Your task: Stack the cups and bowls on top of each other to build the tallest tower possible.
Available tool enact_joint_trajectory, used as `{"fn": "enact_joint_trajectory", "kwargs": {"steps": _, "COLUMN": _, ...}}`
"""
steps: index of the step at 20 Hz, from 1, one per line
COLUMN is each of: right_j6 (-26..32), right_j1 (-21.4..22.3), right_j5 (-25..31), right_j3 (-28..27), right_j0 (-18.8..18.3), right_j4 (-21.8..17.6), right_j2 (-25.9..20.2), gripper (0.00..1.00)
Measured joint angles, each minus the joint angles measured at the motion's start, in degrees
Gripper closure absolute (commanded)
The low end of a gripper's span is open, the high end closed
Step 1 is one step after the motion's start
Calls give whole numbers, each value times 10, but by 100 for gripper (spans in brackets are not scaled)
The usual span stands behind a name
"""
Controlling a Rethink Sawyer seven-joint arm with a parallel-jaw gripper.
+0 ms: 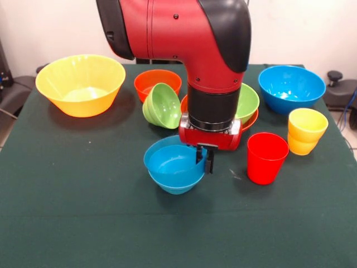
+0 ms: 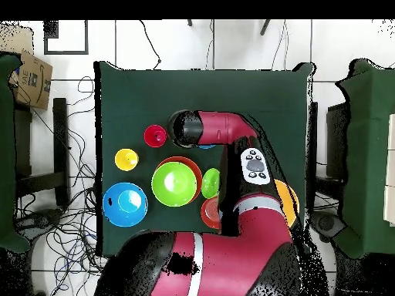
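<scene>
**Blue bowl under the gripper, cups and bowls spread over green cloth**

Green cloth covers the table point(image 1: 67, 223). Seen from the front, the red arm point(image 1: 184, 39) comes down from above at the middle, and its gripper point(image 1: 204, 158) sits at the right rim of a small blue bowl point(image 1: 173, 166). One dark finger point(image 1: 199, 154) is inside the rim and the other just outside it, so the jaws stand narrow, astride the bowl's wall; whether they press on it cannot be told. That bowl sits nested in another blue bowl, nearest the camera of all the pieces.

Right of it stands the red cup point(image 1: 266, 157), upright, and further right the yellow cup point(image 1: 307, 130), close beside it. Behind them, at far right, is a big blue bowl point(image 1: 291, 88). A large yellow bowl point(image 1: 81, 84) sits at far left. Between these, a small orange bowl point(image 1: 158, 83) stands at the back, with a small green bowl point(image 1: 162, 105) tipped on its side just in front of it. Behind the arm, a green bowl point(image 1: 247, 103) rests nested in a red-orange one point(image 1: 251, 119).

From overhead, the arm hides the small blue bowl.
</scene>
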State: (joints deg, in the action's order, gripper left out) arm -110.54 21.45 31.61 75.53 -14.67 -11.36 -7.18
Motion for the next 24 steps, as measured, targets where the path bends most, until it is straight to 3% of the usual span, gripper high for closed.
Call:
{"fn": "enact_joint_trajectory", "kwargs": {"steps": 1, "right_j6": 0, "right_j1": 0, "right_j5": 0, "right_j3": 0, "right_j0": 0, "right_j4": 0, "right_j2": 1, "gripper": 0}}
{"fn": "enact_joint_trajectory", "kwargs": {"steps": 24, "right_j6": 0, "right_j1": -6, "right_j5": 0, "right_j3": 12, "right_j0": 0, "right_j4": 0, "right_j2": 31, "gripper": 0}}
